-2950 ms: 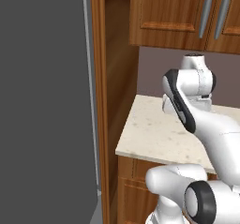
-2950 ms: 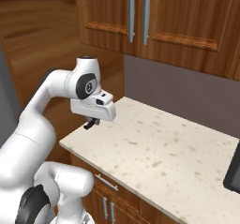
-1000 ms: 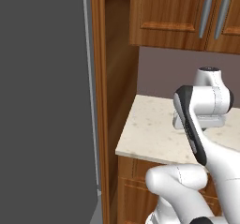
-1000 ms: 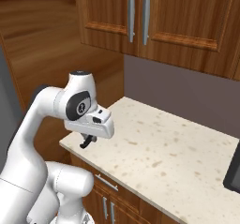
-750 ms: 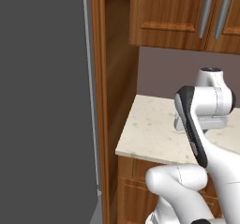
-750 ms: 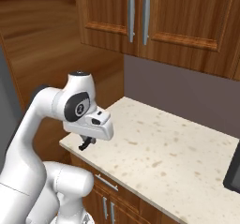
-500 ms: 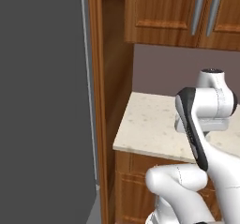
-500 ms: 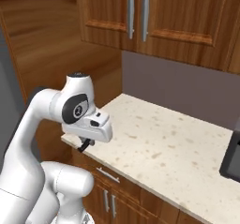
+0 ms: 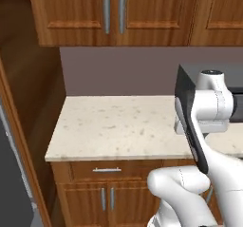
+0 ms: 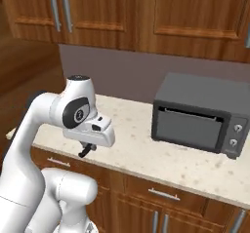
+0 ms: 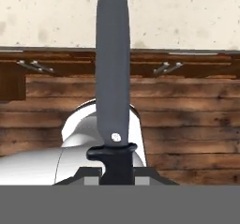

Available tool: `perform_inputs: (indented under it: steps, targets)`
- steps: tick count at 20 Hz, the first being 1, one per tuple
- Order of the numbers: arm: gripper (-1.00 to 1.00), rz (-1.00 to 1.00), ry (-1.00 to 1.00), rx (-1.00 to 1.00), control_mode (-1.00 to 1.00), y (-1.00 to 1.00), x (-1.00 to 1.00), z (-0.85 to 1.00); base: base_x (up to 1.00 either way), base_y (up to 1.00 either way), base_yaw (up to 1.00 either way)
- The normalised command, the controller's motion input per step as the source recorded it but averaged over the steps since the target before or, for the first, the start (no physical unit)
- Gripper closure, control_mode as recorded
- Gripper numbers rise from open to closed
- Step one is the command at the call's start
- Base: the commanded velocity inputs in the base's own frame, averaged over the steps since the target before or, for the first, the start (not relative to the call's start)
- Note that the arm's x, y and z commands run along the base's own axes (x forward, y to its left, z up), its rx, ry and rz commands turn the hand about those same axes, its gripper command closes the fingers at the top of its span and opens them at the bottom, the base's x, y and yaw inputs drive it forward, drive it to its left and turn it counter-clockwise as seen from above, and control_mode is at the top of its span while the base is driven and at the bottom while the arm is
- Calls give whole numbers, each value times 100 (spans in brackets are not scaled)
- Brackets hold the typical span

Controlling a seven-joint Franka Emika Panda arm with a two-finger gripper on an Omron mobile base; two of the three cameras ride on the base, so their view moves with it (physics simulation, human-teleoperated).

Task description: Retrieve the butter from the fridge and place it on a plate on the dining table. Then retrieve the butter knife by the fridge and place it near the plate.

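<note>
The gripper (image 11: 116,174) is clenched on the black handle of the butter knife (image 11: 112,63). In the hand view the grey blade runs straight away from the fingers, across the wooden drawer fronts (image 11: 187,106) and up to the speckled top of the wall counter (image 11: 187,17). In the right base view the gripper (image 10: 86,150) hangs under the white wrist, just at the front edge of the wall counter (image 10: 161,161), and the knife is too small there to make out.

What has just changed is the whole picture in both base views. Half a second ago the grey fridge door and the tall wooden panel stood at the left; now the panel (image 9: 21,140) is only at the far left edge, and a dark toaster oven (image 10: 200,115) has come into view on the counter. So the base is turning away from the fridge, while the arm keeps nearly the same pose. I judge that the knife is already picked up and the robot begins to carry it toward the dining table.

For moving, the counter edge is close below the hand, and the upper cabinets (image 9: 114,12) are well above. The toaster oven stands to the right, apart from the gripper. The blade sticks out ahead of the fingers, so it needs room during the turn.
</note>
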Motion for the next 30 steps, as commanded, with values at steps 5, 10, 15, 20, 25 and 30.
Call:
perform_inputs:
  steps: [5, 10, 15, 20, 25, 30]
  targets:
    - [100, 0, 0, 0, 100, 0, 0, 0, -21, -77, -62]
    - [100, 0, 0, 0, 100, 0, 0, 0, -12, -67, -66]
    - [100, 0, 0, 0, 100, 0, 0, 0, 0, -50, -74]
    - [100, 0, 0, 0, 100, 0, 0, 0, 0, -27, -84]
    - [100, 0, 0, 0, 100, 0, 0, 0, 0, -17, -87]
    - [100, 0, 0, 0, 100, 0, 0, 0, 1, -27, -87]
